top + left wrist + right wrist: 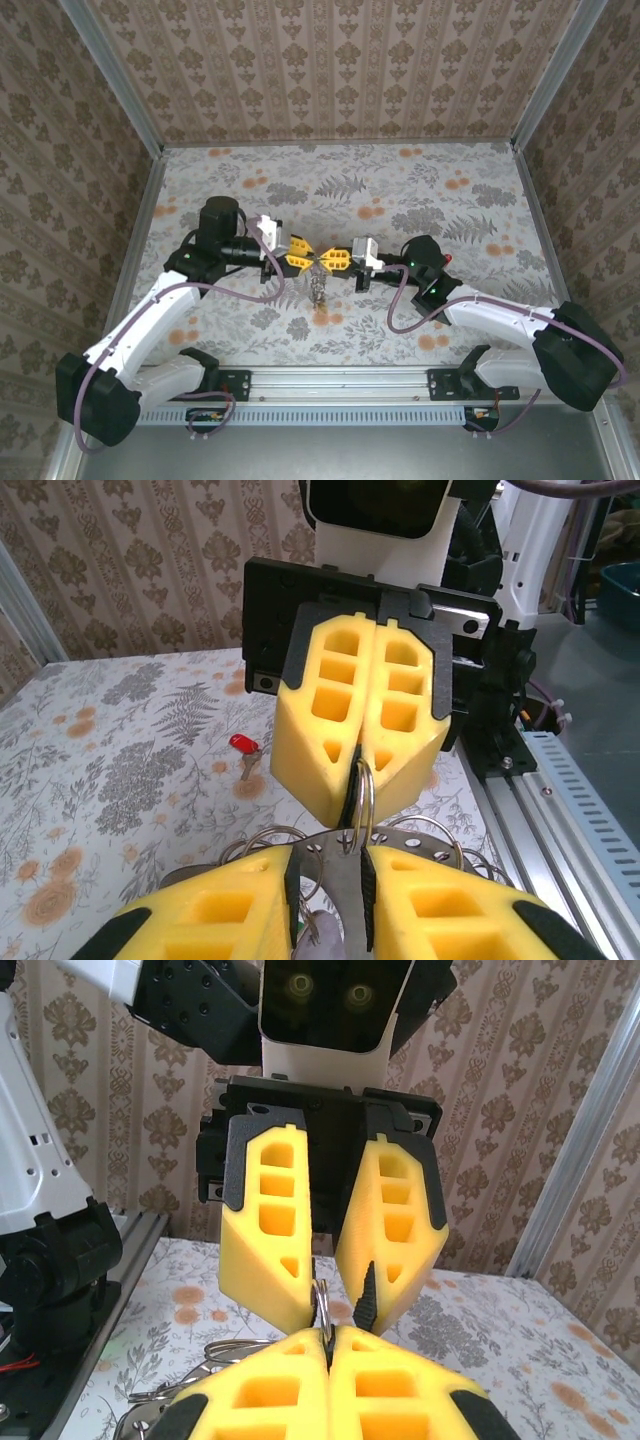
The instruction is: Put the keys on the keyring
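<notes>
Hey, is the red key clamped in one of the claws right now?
No, the red key lies loose on the flowered table, off to one side of the right claw.

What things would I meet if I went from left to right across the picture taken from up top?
left end effector → keyring → right end effector → red key
</notes>
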